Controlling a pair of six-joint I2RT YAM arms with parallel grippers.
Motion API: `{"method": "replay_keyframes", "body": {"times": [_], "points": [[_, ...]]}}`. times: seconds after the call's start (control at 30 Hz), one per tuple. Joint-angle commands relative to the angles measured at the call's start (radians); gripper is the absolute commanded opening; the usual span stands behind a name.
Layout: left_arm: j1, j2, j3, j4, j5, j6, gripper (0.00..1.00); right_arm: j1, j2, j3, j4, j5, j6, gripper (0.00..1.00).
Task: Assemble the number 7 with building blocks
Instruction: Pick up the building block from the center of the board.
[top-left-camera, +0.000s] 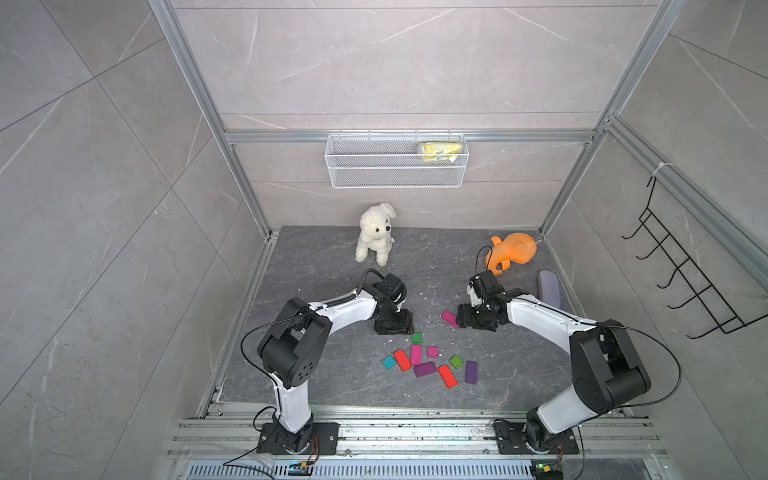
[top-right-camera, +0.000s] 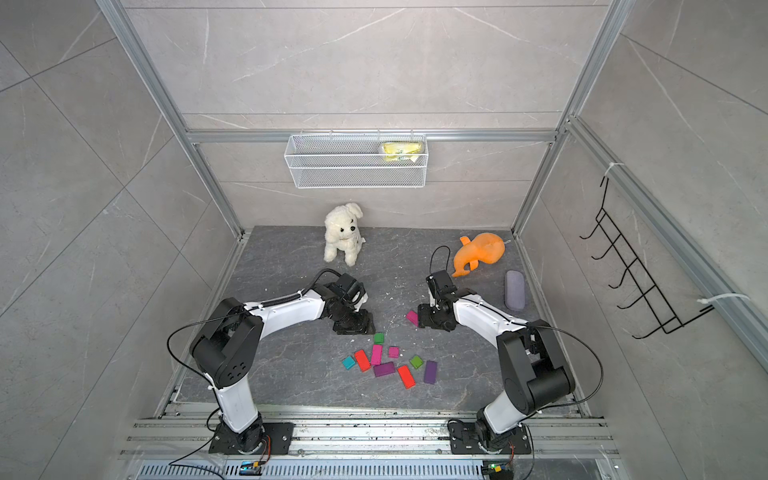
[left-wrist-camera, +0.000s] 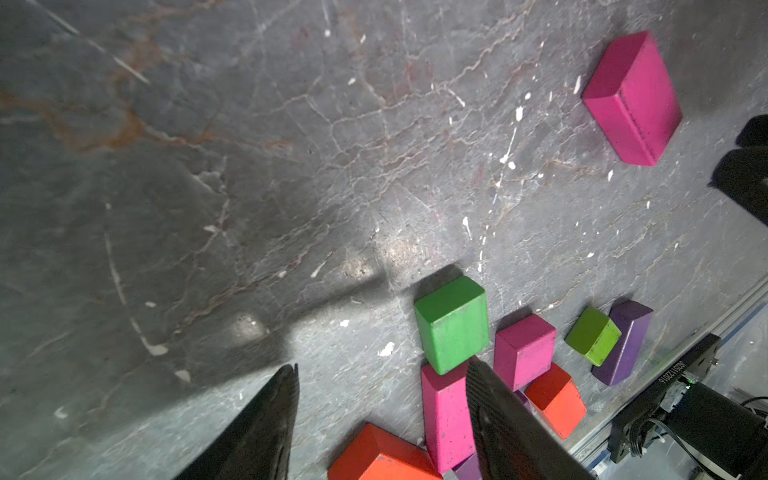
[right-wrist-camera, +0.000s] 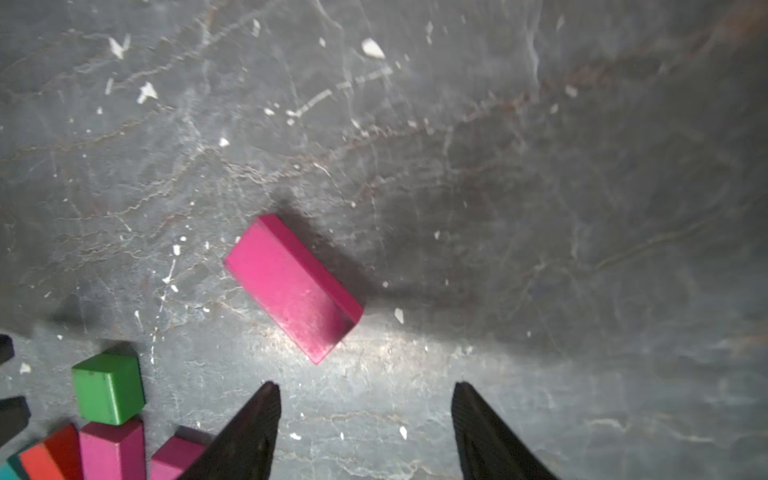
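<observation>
Several building blocks lie loose in a cluster near the table's front middle: a green cube (top-left-camera: 417, 338) (left-wrist-camera: 452, 322) (right-wrist-camera: 107, 386), a long magenta one (top-left-camera: 416, 354) (left-wrist-camera: 446, 411), two red (top-left-camera: 402, 360) (top-left-camera: 447, 376), two purple (top-left-camera: 424, 369) (top-left-camera: 471, 372), a teal (top-left-camera: 389, 362). One magenta block (top-left-camera: 449, 319) (top-right-camera: 412, 318) (left-wrist-camera: 631, 97) (right-wrist-camera: 293, 286) lies apart, further back. My right gripper (top-left-camera: 459, 318) (right-wrist-camera: 365, 384) is open just short of it, holding nothing. My left gripper (top-left-camera: 404, 330) (left-wrist-camera: 382, 365) is open beside the green cube, also holding nothing. No number 7 shows.
A white plush dog (top-left-camera: 375, 233) sits at the back. An orange toy (top-left-camera: 512, 252) and a grey-lilac case (top-left-camera: 549, 286) lie at the back right. A wire basket (top-left-camera: 397, 160) hangs on the back wall, a black hook rack (top-left-camera: 685, 270) on the right wall.
</observation>
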Motion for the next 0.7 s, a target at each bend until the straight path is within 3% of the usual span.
{"method": "replay_keyframes", "body": {"times": [0.0, 0.67], "points": [[-0.009, 0.006, 0.018, -0.013, 0.042, -0.036, 0.66, -0.004, -0.037, -0.031, 0.076, -0.061, 0.116, 0.68], [-0.042, 0.094, 0.018, 0.12, 0.144, -0.152, 0.6, -0.039, 0.038, -0.087, 0.22, -0.176, 0.224, 0.61]]}}
